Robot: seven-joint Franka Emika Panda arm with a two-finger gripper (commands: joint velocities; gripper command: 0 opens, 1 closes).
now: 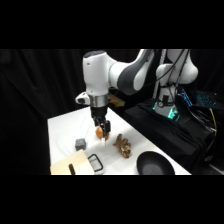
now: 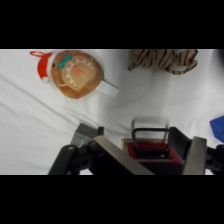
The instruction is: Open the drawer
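Black pan point(image 1: 155, 164) sits nearest, drawer point(image 1: 75, 167) at the table's point(image 1: 62, 127) front-left edge, its handle point(image 1: 95, 162) pointing rightward toward the pan. Gripper point(image 1: 102, 134) hangs above and behind, fingers point(image 2: 195, 152) apart, empty. Approach step, I'd judge: next, descend and straddle the handle's loop point(image 2: 149, 136)

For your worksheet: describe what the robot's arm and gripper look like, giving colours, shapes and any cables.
The arm is glossy white with rounded, bulbous segments and dark grey joint bands. Below the wrist sits a silver-grey collar, then a black gripper whose black linkage and grey metal fingers show in the wrist view. Dark cables hang by the base.
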